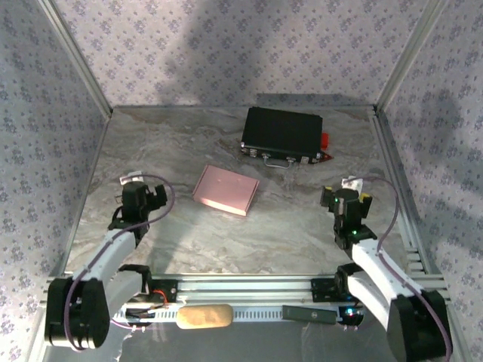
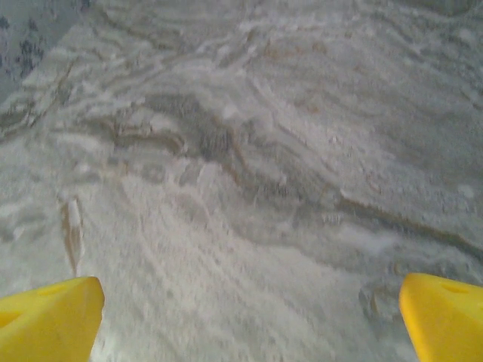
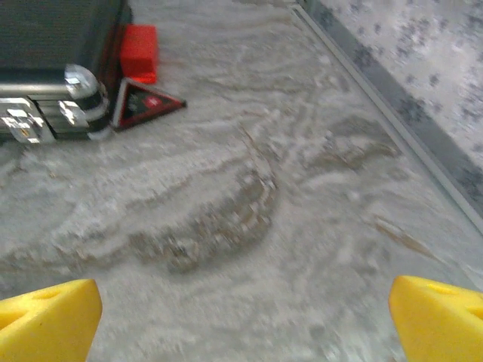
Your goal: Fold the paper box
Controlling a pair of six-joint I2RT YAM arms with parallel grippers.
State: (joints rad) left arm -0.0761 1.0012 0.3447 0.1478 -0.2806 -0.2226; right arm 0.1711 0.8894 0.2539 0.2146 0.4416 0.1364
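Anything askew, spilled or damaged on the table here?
Nothing spilled or damaged. The paper box lies skewed to the table edges, apart from the open left gripper and right gripper. A red triangle pokes out at the case's right corner.

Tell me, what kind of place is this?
Likely a robot practice booth: a marble-look table, flowery walls around it, and the left arm and right arm bolted at its near edge.
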